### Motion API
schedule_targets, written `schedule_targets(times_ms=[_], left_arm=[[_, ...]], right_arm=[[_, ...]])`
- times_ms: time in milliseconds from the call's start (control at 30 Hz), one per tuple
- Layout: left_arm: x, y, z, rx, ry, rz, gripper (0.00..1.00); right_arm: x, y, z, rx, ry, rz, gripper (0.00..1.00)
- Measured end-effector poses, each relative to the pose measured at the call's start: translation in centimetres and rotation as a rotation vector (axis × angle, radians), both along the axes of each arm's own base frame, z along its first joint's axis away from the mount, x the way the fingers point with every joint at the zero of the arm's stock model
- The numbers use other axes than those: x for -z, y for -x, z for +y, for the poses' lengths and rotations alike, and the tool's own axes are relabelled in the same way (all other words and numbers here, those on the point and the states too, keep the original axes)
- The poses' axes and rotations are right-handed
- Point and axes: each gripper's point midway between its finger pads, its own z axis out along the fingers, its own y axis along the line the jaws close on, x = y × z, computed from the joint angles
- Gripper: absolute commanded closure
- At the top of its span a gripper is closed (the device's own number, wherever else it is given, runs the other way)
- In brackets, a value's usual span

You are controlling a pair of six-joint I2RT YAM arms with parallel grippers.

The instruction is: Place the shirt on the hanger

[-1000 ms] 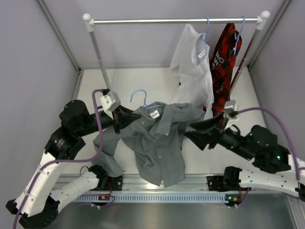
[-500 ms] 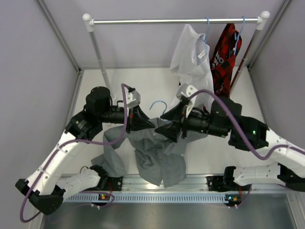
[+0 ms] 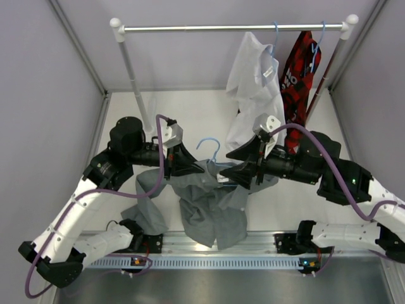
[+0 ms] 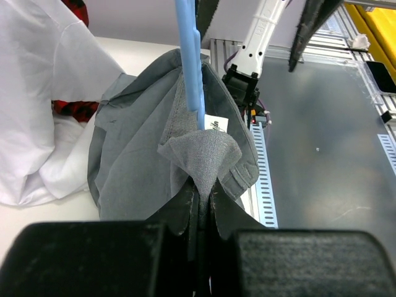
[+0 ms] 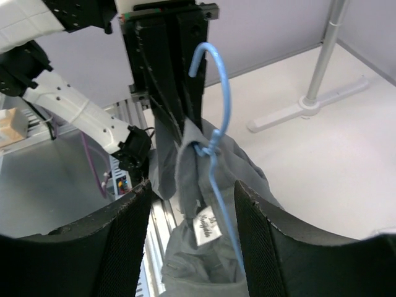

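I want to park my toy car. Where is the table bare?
Biggest bare patch: the table at the back, between the rack's left post and the white shirt. A smaller one lies in front, between the grey shirt and the right arm's base. The middle is crowded: left gripper and right gripper meet there at the blue hanger.

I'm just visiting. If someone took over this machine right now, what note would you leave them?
Left gripper: shut, pinching the shirt at its collar, beside the hanger neck.
Right gripper: open, jaws either side of collar and hanger, apparently gripping nothing.
Done: hanger sits inside the collar, hook sticking out above.
Left: seat both shoulders on the hanger; whether they already sit cannot be seen.
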Motion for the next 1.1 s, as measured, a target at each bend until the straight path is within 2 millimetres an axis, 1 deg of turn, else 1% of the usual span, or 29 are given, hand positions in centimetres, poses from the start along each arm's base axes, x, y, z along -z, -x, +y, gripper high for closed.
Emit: schedule_targets(times_ms=[133,233,367,500,600,633,700,800,833,933,1067,1100], left_arm=[[-0.2,0.7,0.0,0.040,0.009,0.004,1.00],[-0.3,1.3,0.0,0.076,0.018,0.006,1.00],[-0.3,1.8,0.0,0.107,0.025,0.010,1.00],[0.1,2.0,0.0,0.125,0.023,0.018,1.00],[0.4,2.1,0.0,0.134,0.021,0.023,1.00],[0.5,2.1,0.0,0.136,0.021,0.024,1.00],[0.5,2.2,0.0,0.139,0.021,0.025,1.00],[0.5,2.2,0.0,0.139,0.022,0.022,1.00],[0.5,2.2,0.0,0.140,0.022,0.021,1.00],[0.6,1.9,0.0,0.125,0.018,0.019,1.00],[0.6,1.4,0.0,0.087,0.020,-0.004,1.00],[0.5,1.2,0.0,0.072,0.019,-0.011,0.98]], right_arm=[[0.6,-0.9,-0.3,0.013,0.009,-0.003,0.47],[1.2,-1.1,0.5,-0.023,0.027,-0.008,0.48],[2.4,-0.5,2.3,-0.121,0.062,-0.007,0.50],[1.9,-0.2,2.8,-0.176,0.038,-0.027,0.56],[1.1,-0.2,3.0,-0.203,0.006,-0.043,0.62],[0.9,-0.2,3.2,-0.217,-0.002,-0.048,0.67],[0.7,-0.3,3.7,-0.235,-0.009,-0.051,0.69],[0.7,-0.5,4.4,-0.259,-0.012,-0.050,0.82],[0.8,-0.6,4.6,-0.265,-0.013,-0.050,1.00],[0.9,-0.4,4.9,-0.289,-0.015,-0.036,1.00],[0.9,-0.7,4.8,-0.287,-0.020,-0.039,1.00],[0.9,-0.8,4.7,-0.281,-0.022,-0.041,1.00]])
